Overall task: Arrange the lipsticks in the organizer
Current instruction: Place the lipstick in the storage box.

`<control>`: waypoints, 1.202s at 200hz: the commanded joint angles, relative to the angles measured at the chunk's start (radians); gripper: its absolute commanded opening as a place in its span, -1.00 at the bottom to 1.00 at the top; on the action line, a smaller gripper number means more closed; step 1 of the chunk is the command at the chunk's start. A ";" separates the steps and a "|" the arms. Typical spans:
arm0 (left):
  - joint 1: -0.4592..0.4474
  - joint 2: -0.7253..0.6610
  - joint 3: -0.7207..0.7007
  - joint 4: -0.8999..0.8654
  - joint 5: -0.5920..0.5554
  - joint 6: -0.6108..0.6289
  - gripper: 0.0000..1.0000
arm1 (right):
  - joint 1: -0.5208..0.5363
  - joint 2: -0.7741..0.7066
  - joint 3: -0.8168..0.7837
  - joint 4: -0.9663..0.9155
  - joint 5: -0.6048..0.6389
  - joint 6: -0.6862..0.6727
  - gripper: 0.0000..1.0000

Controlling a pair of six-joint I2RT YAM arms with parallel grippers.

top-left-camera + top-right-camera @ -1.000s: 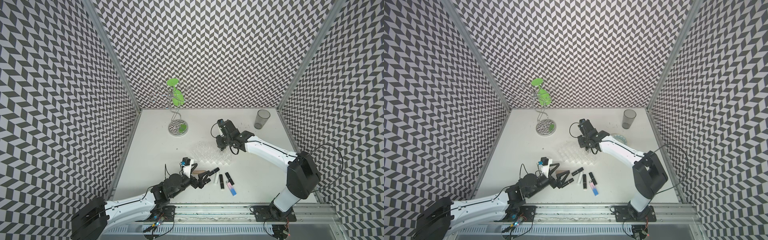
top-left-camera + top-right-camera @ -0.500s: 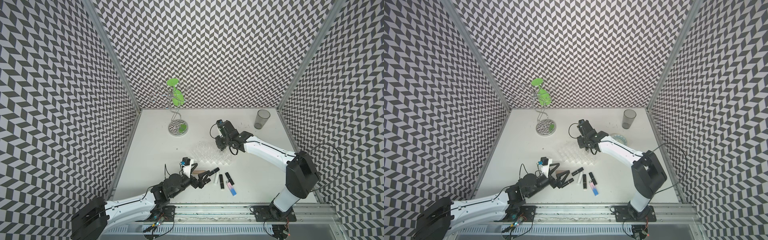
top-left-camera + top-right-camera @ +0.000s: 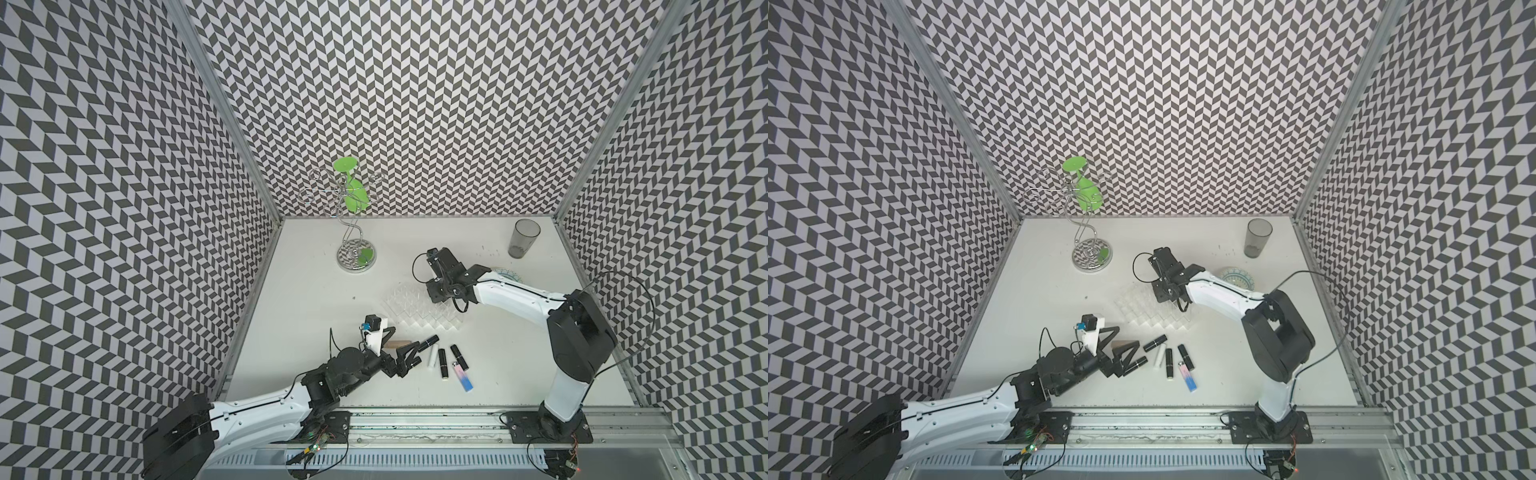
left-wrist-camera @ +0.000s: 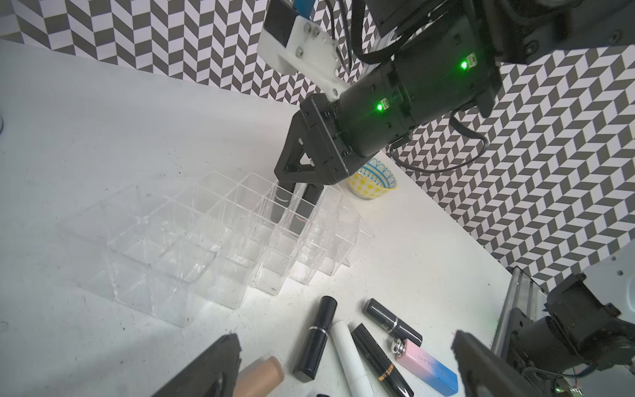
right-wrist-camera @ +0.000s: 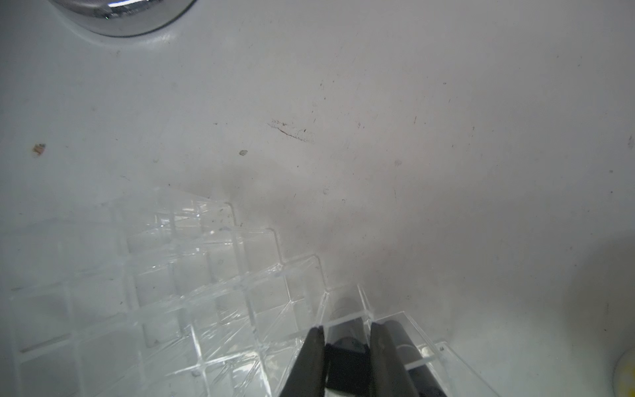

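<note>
**mika:** so what's up with the organizer (image 3: 409,309) here?

**jo:** the right gripper (image 5: 347,328) is dipped into one of the cells along the organizer's far edge, the side away from the loose tubes. It's clamped on a black lipstick (image 5: 346,345) that stands upright in that cell. A second black tube (image 5: 400,338) sits in the cell right next to it.

**mika:** and the rest?

**jo:** they're lying flat on the surface (image 3: 316,291) just beside the organizer, on the side facing the arm bases. There's a white lipstick (image 4: 350,361), a tan lipstick (image 4: 263,374), a pink-to-blue lipstick (image 4: 426,366) and a few loose black lipsticks (image 4: 314,335). None of them touch the organizer.

**mika:** left gripper (image 3: 409,355)?

**jo:** it's spread wide with nothing in it, held up above the surface by that loose bunch on the same side of the organizer. The tan lipstick is well below the fingers (image 4: 209,364), so they don't actually touch.
</note>
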 commanded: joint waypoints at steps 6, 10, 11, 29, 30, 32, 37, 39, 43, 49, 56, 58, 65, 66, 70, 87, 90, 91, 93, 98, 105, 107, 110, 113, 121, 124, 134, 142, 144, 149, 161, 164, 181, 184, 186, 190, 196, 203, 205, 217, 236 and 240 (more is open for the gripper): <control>0.005 0.001 0.016 -0.013 0.021 0.001 0.99 | 0.008 0.022 0.022 0.000 -0.001 -0.003 -0.71; 0.005 0.000 0.016 -0.014 0.022 0.000 0.99 | 0.008 0.027 0.025 -0.001 0.002 -0.003 -0.69; 0.004 0.000 0.016 -0.014 0.022 0.000 0.99 | 0.007 0.028 0.025 -0.002 0.003 -0.003 -0.68; 0.004 0.003 0.017 -0.025 0.030 -0.005 0.99 | 0.009 0.053 0.043 -0.016 0.002 -0.007 -0.50; 0.003 0.003 0.017 -0.026 0.030 -0.006 0.99 | 0.009 0.054 0.044 -0.017 0.003 -0.007 -0.49; 0.004 0.003 0.018 -0.027 0.031 -0.006 0.99 | 0.009 0.056 0.046 -0.018 0.003 -0.006 -0.48; 0.004 0.003 0.018 -0.034 0.032 -0.007 0.99 | 0.008 0.058 0.050 -0.018 0.002 -0.005 -0.46; 0.003 0.003 0.019 -0.036 0.033 -0.008 0.99 | 0.008 0.060 0.049 -0.017 0.001 -0.005 -0.45; 0.003 0.004 0.020 -0.042 0.034 -0.009 1.00 | 0.008 0.057 0.049 -0.016 -0.002 -0.005 -0.42; 0.002 0.003 0.022 -0.053 0.034 -0.013 1.00 | 0.008 0.053 0.050 -0.014 -0.007 -0.005 -0.39; 0.002 0.003 0.024 -0.068 0.033 -0.015 0.99 | 0.009 0.047 0.048 -0.011 -0.010 -0.003 -0.35; 0.002 0.004 0.025 -0.074 0.032 -0.017 0.99 | 0.009 0.044 0.047 -0.010 -0.009 -0.003 -0.33; 0.003 0.004 0.029 -0.096 0.029 -0.021 0.99 | 0.011 0.033 0.045 -0.005 -0.005 -0.003 -0.28; 0.003 0.004 0.030 -0.100 0.029 -0.022 0.99 | 0.011 0.031 0.044 -0.003 -0.004 -0.003 -0.27; 0.002 0.004 0.033 -0.113 0.026 -0.025 0.99 | 0.011 0.023 0.042 0.000 -0.002 -0.002 -0.25; 0.001 0.009 0.047 -0.172 0.008 -0.040 0.96 | 0.013 -0.017 0.033 0.023 -0.013 0.003 -0.10; 0.001 0.011 0.051 -0.184 0.006 -0.041 0.93 | 0.012 -0.023 0.032 0.026 -0.017 0.002 -0.09; 0.002 0.011 0.052 -0.187 0.005 -0.041 0.92 | 0.012 -0.026 0.033 0.027 -0.019 0.001 -0.08; 0.001 0.013 0.055 -0.193 0.004 -0.041 0.90 | 0.012 -0.030 0.032 0.030 -0.022 -0.001 -0.08; 0.001 0.018 0.061 -0.209 0.003 -0.042 0.85 | 0.014 -0.043 0.031 0.037 -0.027 -0.002 -0.07; 0.000 0.030 0.072 -0.231 0.004 -0.044 0.75 | 0.015 -0.061 0.029 0.048 -0.033 -0.004 -0.06; 0.000 0.035 0.075 -0.239 0.006 -0.044 0.72 | 0.016 -0.068 0.028 0.049 -0.034 -0.006 -0.06; -0.001 0.041 0.081 -0.250 0.007 -0.045 0.69 | 0.018 -0.079 0.027 0.053 -0.036 -0.007 -0.06; -0.003 0.047 0.087 -0.260 0.008 -0.046 0.66 | 0.021 -0.088 0.024 0.058 -0.036 -0.009 -0.06; -0.011 0.068 0.104 -0.293 0.009 -0.051 0.56 | 0.025 -0.122 0.014 0.067 -0.034 -0.008 -0.06; -0.015 0.078 0.112 -0.310 0.008 -0.055 0.54 | 0.026 -0.135 0.010 0.068 -0.038 -0.008 -0.06; -0.035 0.113 0.138 -0.359 -0.001 -0.061 0.52 | 0.028 -0.179 0.002 0.065 -0.063 -0.003 -0.06; -0.052 0.137 0.157 -0.390 -0.008 -0.063 0.51 | 0.028 -0.214 -0.002 0.053 -0.091 0.003 -0.06; -0.057 0.142 0.162 -0.399 -0.011 -0.064 0.51 | 0.028 -0.222 -0.003 0.048 -0.099 0.005 -0.06; -0.066 0.155 0.171 -0.415 -0.015 -0.068 0.50 | 0.029 -0.242 -0.005 0.036 -0.118 0.010 -0.06; -0.088 0.178 0.187 -0.440 -0.019 -0.073 0.44 | 0.034 -0.299 -0.032 0.024 -0.160 0.026 -0.06; -0.093 0.181 0.188 -0.442 -0.020 -0.074 0.43 | 0.036 -0.314 -0.045 0.025 -0.169 0.029 -0.06; -0.116 0.196 0.201 -0.478 -0.038 -0.087 0.41 | 0.052 -0.408 -0.145 0.048 -0.212 0.050 -0.07; -0.120 0.201 0.206 -0.492 -0.043 -0.091 0.41 | 0.055 -0.427 -0.164 0.054 -0.221 0.051 -0.07; -0.121 0.204 0.209 -0.500 -0.047 -0.093 0.41 | 0.057 -0.439 -0.177 0.059 -0.225 0.052 -0.07; -0.125 0.212 0.217 -0.523 -0.056 -0.099 0.41 | 0.061 -0.464 -0.208 0.070 -0.234 0.058 -0.07; -0.126 0.223 0.230 -0.557 -0.067 -0.103 0.41 | 0.064 -0.502 -0.254 0.093 -0.249 0.069 -0.08; -0.126 0.237 0.240 -0.589 -0.077 -0.112 0.42 | 0.068 -0.545 -0.311 0.122 -0.271 0.081 -0.08; -0.128 0.240 0.242 -0.597 -0.079 -0.113 0.42 | 0.069 -0.556 -0.327 0.134 -0.278 0.082 -0.08; -0.128 0.257 0.250 -0.627 -0.084 -0.124 0.42 | 0.071 -0.622 -0.413 0.192 -0.300 0.099 -0.08; -0.134 0.275 0.264 -0.654 -0.072 -0.134 0.41 | 0.071 -0.687 -0.497 0.235 -0.282 0.117 -0.08; -0.136 0.277 0.267 -0.660 -0.071 -0.137 0.41 | 0.071 -0.695 -0.510 0.243 -0.280 0.119 -0.08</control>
